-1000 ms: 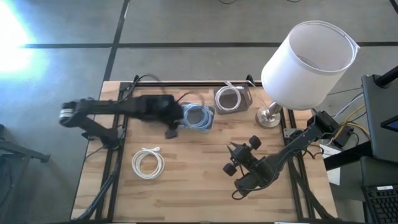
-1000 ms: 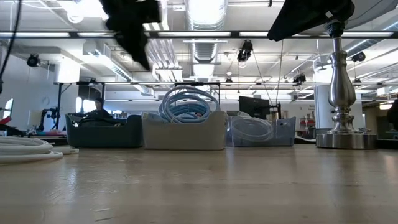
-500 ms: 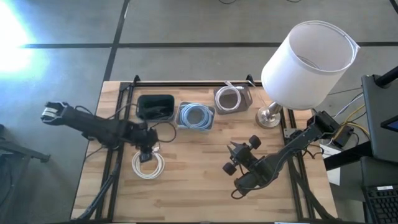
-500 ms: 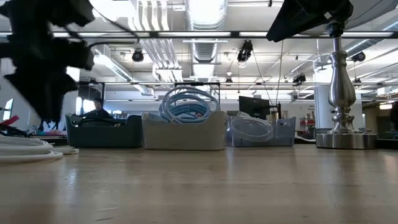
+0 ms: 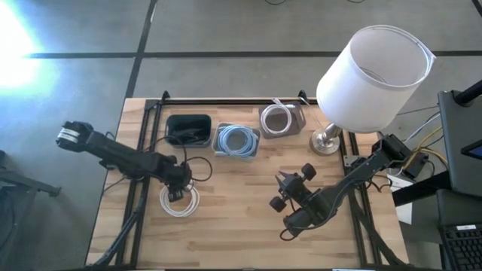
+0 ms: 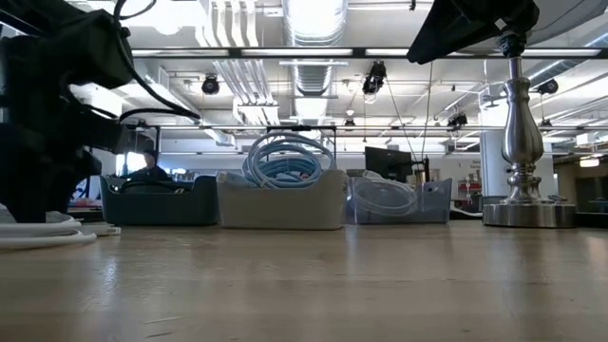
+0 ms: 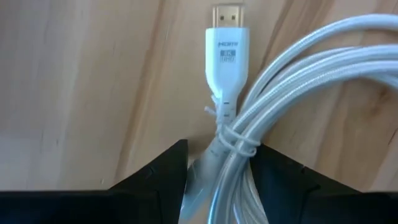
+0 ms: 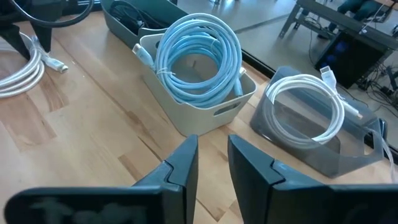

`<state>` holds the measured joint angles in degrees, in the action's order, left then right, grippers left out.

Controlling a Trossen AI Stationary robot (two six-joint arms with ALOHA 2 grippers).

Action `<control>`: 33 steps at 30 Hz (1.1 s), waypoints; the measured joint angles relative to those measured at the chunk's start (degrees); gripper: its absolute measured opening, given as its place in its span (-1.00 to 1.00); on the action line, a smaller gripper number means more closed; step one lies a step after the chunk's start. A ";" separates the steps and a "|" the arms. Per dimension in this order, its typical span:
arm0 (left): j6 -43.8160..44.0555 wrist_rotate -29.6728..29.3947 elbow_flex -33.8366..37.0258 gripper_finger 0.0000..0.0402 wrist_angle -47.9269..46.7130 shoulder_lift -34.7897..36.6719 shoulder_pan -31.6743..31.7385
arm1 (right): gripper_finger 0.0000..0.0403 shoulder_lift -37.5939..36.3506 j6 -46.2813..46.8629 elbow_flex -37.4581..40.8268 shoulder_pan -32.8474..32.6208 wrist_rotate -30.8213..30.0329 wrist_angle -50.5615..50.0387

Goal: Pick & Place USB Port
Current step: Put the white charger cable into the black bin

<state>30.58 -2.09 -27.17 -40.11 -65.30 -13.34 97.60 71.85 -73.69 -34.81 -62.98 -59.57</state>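
Directly under the left gripper (image 5: 178, 193), on the wooden table (image 5: 248, 226), lies the coiled white HDMI cable (image 7: 261, 93). The gripper is down over the coil's upper edge, with its two dark fingers (image 7: 155, 177) set apart on either side of the cable bundle where a thin tie binds it. The strands run through the gap between the fingers, but whether the pads press on them cannot be told. The cable's white plug (image 7: 226, 53), marked HDMI with a gold tip, points away just beyond the fingertips and lies flat on the wood.

Past the left gripper, toward the table's far edge, stand three bins in a row: a dark bin (image 5: 188, 128) nearest, a pale bin with a coiled blue cable (image 8: 199, 56) next, then a clear bin holding a coiled white cable (image 8: 305, 109).

The right gripper (image 5: 288, 192) waits well apart above bare wood, its fingers slightly parted and holding nothing. A lamp (image 5: 373, 68) stands near that arm.
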 joint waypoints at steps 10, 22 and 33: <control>5.99 -1.85 -0.25 -0.12 3.66 -4.77 0.00 | -0.62 0.00 -0.02 0.00 -0.02 -0.02 0.02; 10.34 -2.82 -1.45 -0.72 8.20 -5.08 0.11 | -0.62 0.00 -0.27 1.11 -0.07 0.61 -0.20; -8.92 -12.65 -22.30 -0.66 13.58 -9.32 -0.23 | -0.66 -2.89 3.66 7.23 -0.58 17.31 -2.29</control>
<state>21.67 -14.74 -49.47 -26.53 -74.62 -13.58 94.71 75.52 -66.46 -35.39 -45.68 -61.86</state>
